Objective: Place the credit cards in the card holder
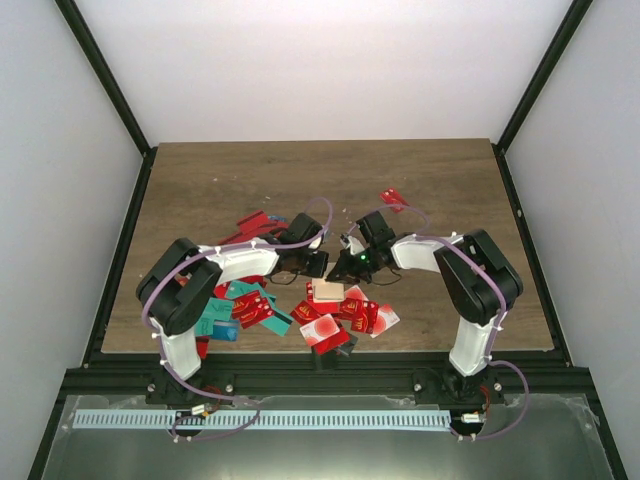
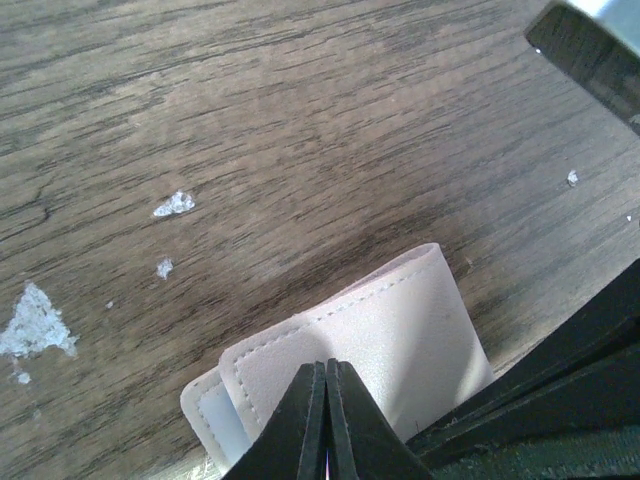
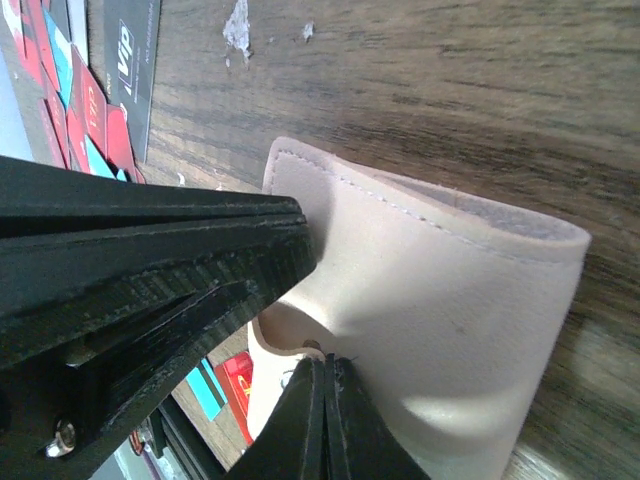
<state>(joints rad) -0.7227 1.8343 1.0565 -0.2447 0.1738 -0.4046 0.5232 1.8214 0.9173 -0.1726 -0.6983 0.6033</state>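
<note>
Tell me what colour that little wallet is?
The wallet is pale beige; the right wrist view shows it best.

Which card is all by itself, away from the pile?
The red card lying alone, far back on the right; the other cards lie bunched in overlapping heaps nearer the arms.

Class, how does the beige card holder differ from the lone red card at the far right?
The card holder is beige; the lone red card is red. The card holder is pinched in the shut jaws of the left gripper and right gripper; the lone red card lies untouched. The card holder is folded and buckled; the lone red card looks flat. Both are small rectangles.
</note>
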